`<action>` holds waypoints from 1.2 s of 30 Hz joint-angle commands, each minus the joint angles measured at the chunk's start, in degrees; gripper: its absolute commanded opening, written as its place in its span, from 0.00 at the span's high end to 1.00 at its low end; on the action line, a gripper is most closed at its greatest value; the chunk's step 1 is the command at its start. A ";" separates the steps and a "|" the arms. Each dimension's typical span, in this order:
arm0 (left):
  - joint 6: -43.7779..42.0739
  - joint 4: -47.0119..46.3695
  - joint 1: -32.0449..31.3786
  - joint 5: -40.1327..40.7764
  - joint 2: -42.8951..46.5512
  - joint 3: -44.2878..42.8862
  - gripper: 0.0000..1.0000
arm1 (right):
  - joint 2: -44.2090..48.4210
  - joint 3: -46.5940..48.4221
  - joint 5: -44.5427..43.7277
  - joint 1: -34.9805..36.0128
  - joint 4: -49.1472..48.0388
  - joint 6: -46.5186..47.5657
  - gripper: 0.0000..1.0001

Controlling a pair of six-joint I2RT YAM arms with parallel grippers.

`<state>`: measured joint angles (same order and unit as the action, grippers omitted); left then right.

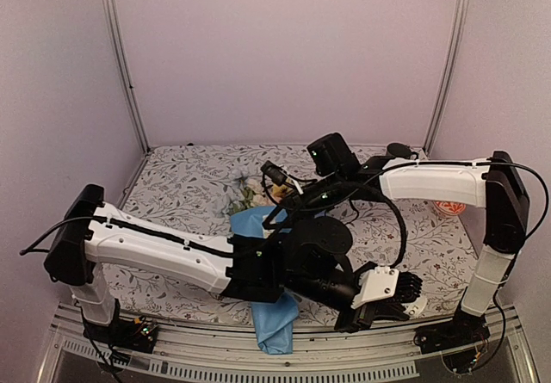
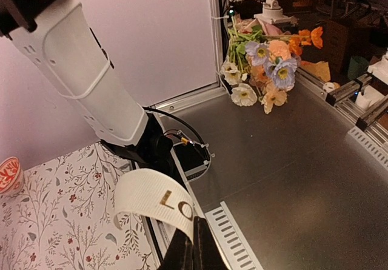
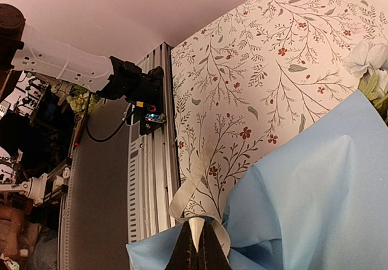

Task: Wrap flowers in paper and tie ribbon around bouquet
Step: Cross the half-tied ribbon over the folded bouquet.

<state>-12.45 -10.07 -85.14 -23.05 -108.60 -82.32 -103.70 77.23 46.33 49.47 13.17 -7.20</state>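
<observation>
- Firstly, the bouquet [image 1: 256, 232] lies mid-table, its paper [image 1: 275, 323] tail overhanging the front rail [image 1: 194, 342] (flowers [image 1: 248, 195] point away): avoid dragging it forward.
- Right gripper [image 3: 197, 250] is clamped on the ribbon [image 3: 188, 191] over the paper; hold tension steady.
- Left gripper [image 2: 193, 252], pinching the lettered end, should probably pull outward evenly; how it circles the bouquet is hidden.

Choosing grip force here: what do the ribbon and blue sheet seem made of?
The ribbon seems woven fabric, matte cream, with fine ribbing and gold lettering. The blue sheet looks like thin matte paper, softly creased, no shine.
</observation>
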 commanded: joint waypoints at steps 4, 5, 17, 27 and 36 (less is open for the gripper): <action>-3.49 1.16 0.48 3.52 -3.51 1.63 1.00 | -1.51 3.13 -0.29 -0.01 3.71 3.05 1.00; -3.34 0.92 0.93 4.68 -3.55 2.58 1.00 | -1.43 3.07 -0.39 -0.07 3.95 3.26 1.00; -3.54 7.17 3.17 15.44 -10.23 -0.53 0.46 | -1.91 3.82 -1.19 -0.01 5.52 4.83 1.00; -2.38 0.72 3.22 19.74 6.85 12.41 0.15 | -2.04 3.58 -0.80 0.34 5.58 4.92 1.00; 15.01 -16.18 7.64 28.62 34.87 41.23 0.58 | -1.64 3.32 -0.19 1.57 3.42 2.93 1.00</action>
<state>-8.62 -16.78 -81.67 -1.72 -82.26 -51.57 -104.47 79.33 45.56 50.13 18.33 -3.44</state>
